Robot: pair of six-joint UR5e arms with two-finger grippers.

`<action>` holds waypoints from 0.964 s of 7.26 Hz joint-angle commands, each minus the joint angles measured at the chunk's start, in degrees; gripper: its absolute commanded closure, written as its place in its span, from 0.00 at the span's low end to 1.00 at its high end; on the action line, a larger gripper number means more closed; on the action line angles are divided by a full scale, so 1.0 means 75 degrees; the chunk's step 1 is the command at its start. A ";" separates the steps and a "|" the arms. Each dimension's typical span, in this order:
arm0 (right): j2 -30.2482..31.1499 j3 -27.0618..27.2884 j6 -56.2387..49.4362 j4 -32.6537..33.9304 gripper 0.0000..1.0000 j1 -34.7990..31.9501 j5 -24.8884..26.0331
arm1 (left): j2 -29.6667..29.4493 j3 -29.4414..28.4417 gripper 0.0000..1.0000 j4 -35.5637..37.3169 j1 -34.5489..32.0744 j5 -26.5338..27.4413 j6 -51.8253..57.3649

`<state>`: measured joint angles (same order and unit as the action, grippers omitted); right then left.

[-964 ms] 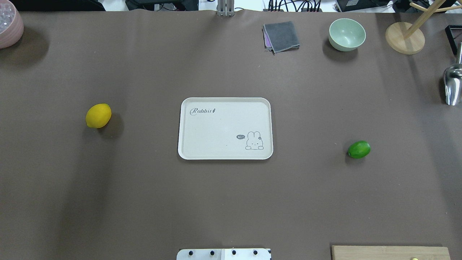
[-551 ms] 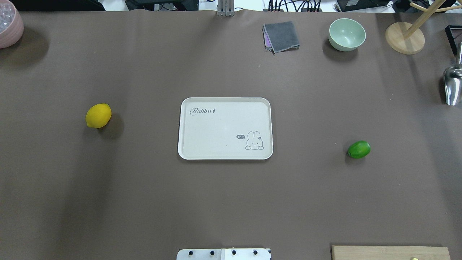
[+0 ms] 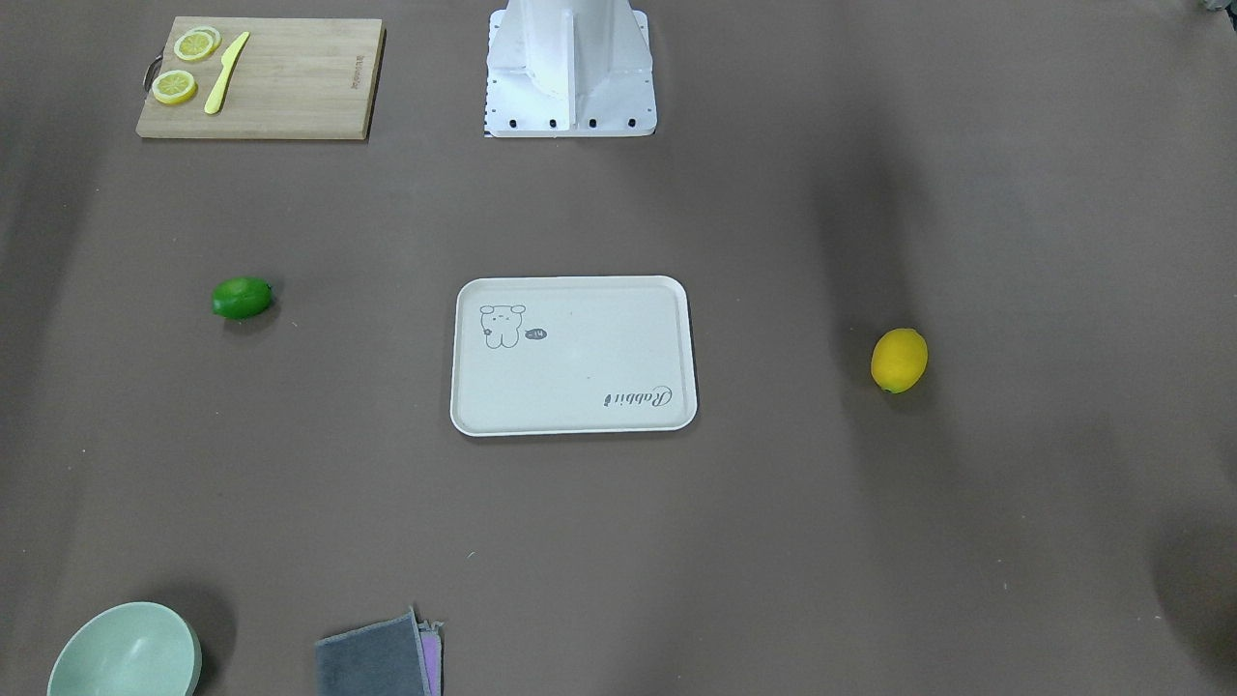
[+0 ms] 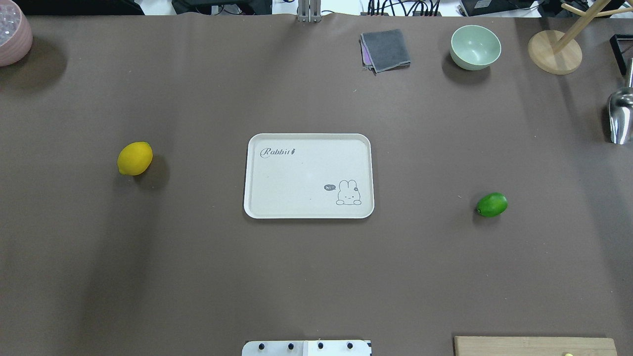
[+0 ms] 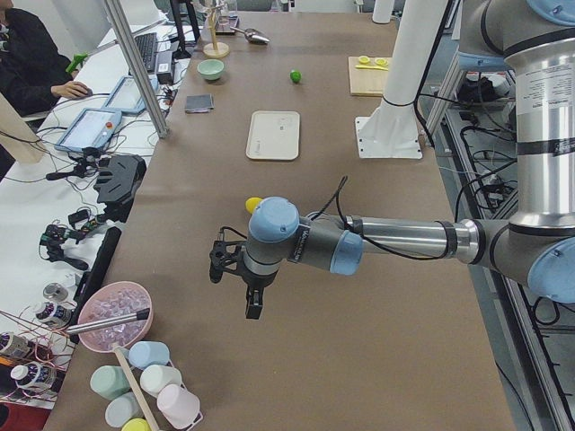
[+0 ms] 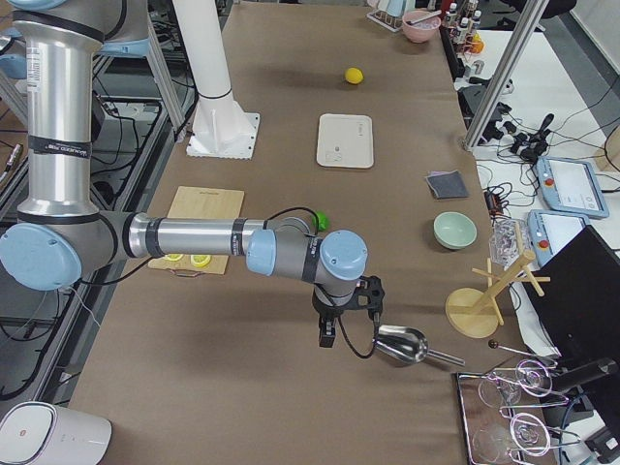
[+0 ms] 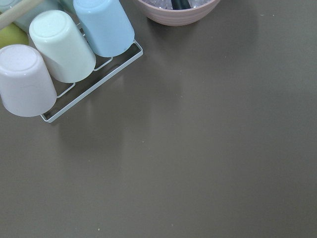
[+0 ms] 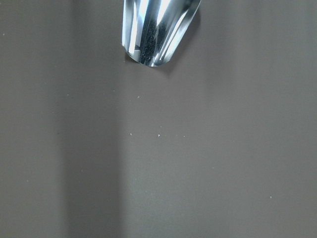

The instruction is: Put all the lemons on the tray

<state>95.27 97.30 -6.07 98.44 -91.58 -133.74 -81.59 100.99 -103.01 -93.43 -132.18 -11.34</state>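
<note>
Metal scoop [image 4: 619,118] at R edge not turned, looks the same vs. earlier

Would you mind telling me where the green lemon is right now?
In the overhead view the green lemon lies on the table on the robot's right side, apart from the tray.

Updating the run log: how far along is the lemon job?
Done: nothing; the off-white rectangular tray holds no fruit. In hand: no lemon; left arm and right arm hover clear of the fruit. Left: bright yellow lemon and glossy green lemon, each lying on the brown table.
</note>
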 commanded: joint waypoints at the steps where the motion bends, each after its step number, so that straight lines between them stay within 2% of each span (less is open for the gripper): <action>1: 0.0000 0.0000 0.0000 0.0000 0.00 0.0000 0.0007 | -0.0008 0.0000 0.02 0.0000 0.0012 -0.0001 0.0000; 7: 0.0035 0.0000 0.0000 0.0000 0.00 0.0000 0.0007 | -0.0043 -0.0012 0.02 0.0000 0.0070 0.0011 0.0000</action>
<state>95.51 97.29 -6.07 98.44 -91.58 -133.68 -81.88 100.91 -103.01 -92.97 -132.15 -11.34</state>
